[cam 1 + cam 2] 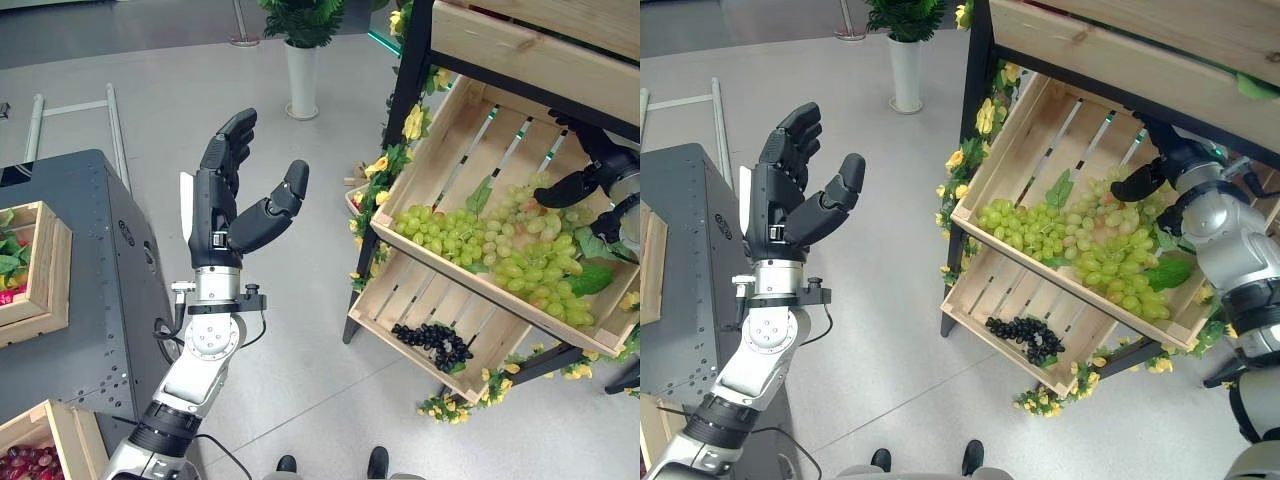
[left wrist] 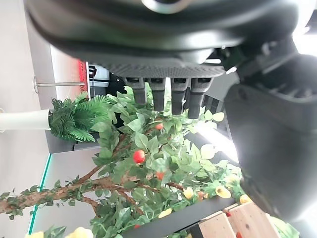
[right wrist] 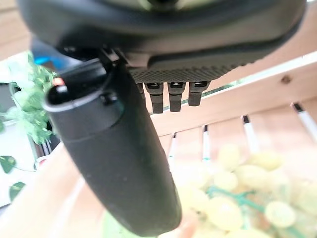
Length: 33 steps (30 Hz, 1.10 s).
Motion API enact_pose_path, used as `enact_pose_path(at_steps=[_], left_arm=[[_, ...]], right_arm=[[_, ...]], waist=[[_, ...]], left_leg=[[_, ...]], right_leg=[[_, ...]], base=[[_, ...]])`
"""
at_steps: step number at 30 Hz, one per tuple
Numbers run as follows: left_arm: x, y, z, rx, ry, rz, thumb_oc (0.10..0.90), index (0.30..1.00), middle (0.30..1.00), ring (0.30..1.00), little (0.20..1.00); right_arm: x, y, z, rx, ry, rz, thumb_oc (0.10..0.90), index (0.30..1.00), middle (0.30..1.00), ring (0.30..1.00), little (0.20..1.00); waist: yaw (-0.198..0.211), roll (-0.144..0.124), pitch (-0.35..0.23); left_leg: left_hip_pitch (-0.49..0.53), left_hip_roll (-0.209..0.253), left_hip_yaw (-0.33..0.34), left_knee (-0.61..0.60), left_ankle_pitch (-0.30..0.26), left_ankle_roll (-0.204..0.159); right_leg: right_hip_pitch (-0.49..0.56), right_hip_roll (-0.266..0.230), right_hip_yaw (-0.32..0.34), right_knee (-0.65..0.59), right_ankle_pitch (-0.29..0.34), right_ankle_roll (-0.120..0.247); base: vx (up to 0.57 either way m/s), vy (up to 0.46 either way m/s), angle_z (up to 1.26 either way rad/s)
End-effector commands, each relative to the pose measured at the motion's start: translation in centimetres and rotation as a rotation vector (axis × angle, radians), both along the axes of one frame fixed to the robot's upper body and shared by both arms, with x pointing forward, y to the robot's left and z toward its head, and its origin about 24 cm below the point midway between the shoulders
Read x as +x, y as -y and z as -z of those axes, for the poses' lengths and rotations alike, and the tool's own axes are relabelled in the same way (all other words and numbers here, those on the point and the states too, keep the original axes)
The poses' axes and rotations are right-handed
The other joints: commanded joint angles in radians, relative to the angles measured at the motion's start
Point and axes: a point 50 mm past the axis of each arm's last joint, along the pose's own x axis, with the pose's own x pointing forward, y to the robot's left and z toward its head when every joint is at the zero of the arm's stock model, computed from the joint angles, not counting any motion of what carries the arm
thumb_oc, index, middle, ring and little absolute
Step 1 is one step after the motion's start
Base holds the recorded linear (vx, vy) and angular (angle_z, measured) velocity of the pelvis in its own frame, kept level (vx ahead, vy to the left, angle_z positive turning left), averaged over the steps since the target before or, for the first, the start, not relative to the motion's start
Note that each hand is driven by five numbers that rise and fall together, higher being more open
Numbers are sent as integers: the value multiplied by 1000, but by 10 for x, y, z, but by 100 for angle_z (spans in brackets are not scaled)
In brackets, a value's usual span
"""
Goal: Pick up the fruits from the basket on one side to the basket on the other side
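My right hand (image 1: 1160,165) hovers over the grapes (image 1: 1080,240), fingers relaxed, grasping nothing. My left hand (image 1: 230,195) is raised well apart from the grapes, released.

Your right hand (image 3: 148,74) fills the near field, palm facing the crate (image 3: 257,104). Thumb (image 3: 119,163) juts forward, straight, across the frame; fingers (image 3: 171,96) show as short straight stubs beside it, nothing between them. Past the thumb you see green grapes (image 3: 237,198), blurred, lying on the slatted wood. The hand hangs above the grapes, not touching. Green leaves (image 3: 29,99) show beyond the crate's edge.
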Motion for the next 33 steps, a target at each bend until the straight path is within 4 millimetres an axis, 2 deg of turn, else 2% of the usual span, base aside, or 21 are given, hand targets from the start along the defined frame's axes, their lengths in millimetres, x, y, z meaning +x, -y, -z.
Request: enact_pose_path(at_steps=[1,5,7,9,13,15,21,22,24,28,30,33], left_arm=[[-9,3,-41,48,240,69,800,900,900,900,900],[-8,-1,-45,46,246,52,800,900,900,900,900],[-8,-1,-45,47,248,51,800,900,900,900,900],[-6,0,-44,41,252,48,800,900,900,900,900],[-5,1,-42,33,254,39,800,900,900,900,900],[-4,1,-38,26,250,25,800,900,900,900,900],[-5,-2,-31,17,235,-8,800,900,900,900,900],[-7,-3,-29,9,236,-29,800,900,900,900,900],[-8,-3,-28,3,234,-42,800,900,900,900,900],[-8,-2,-25,-8,226,-52,800,900,900,900,900],[-10,-3,-22,-16,218,-63,800,900,900,900,900],[-12,-5,-20,-12,216,-78,800,900,900,900,900]], right_arm=[[-17,8,-63,172,259,-40,800,900,900,900,900],[-19,-3,-37,446,249,-162,800,900,900,900,900],[-19,-7,-30,543,237,-199,800,900,900,900,900],[-17,-19,-13,732,211,-297,800,900,900,900,900],[-16,-41,5,922,188,-449,800,900,900,900,900],[-16,-62,15,1069,192,-567,800,900,900,900,900],[-19,-87,36,1249,127,-700,800,900,900,900,900],[-23,-97,42,1263,109,-767,800,900,900,900,900],[-26,-105,43,1294,104,-817,800,900,900,900,900],[-37,-122,27,1302,230,-949,800,900,900,900,900],[-47,-131,12,1319,328,-1060,800,900,900,900,900],[-54,-138,5,1312,358,-1119,800,900,900,900,900]], waist=[[-6,-50,-105],[-17,-42,-101],[-18,-41,-100],[-21,-36,-97],[-24,-27,-98],[-24,-20,-101],[-19,-8,-109],[-16,-3,-112],[-13,-1,-114],[-1,4,-117],[10,11,-117],[18,15,-116]], left_leg=[[-63,-6,-45,1,-23,-5],[-65,-6,-39,1,-20,-6],[-64,-5,-37,1,-21,-6],[-61,-4,-36,1,-24,-7],[-60,-3,-39,1,-26,-8],[-59,-3,-36,1,-29,-9],[-58,-5,-34,1,-32,-10],[-58,-8,-34,1,-33,-9],[-58,-11,-36,1,-34,-8],[-59,-27,-43,1,-38,-2],[-57,-40,-42,1,-39,6],[-53,-52,-44,1,-40,18]], right_leg=[[61,-61,-14,23,-50,58],[60,-65,-13,19,-45,57],[59,-66,-13,19,-46,57],[60,-68,-14,20,-49,56],[62,-70,-18,19,-53,53],[65,-72,-20,18,-56,52],[72,-78,-27,10,-58,51],[74,-81,-31,8,-57,51],[76,-85,-36,6,-56,52],[77,-96,-46,6,-56,56],[75,-109,-52,21,-61,61],[69,-122,-52,41,-67,66]], base=[[0,0,0],[0,0,0],[-12,-2,-3],[0,0,0],[2,7,-2],[19,20,-10],[27,34,-2],[48,90,2],[42,94,3],[35,106,5],[60,210,8],[49,191,5]])
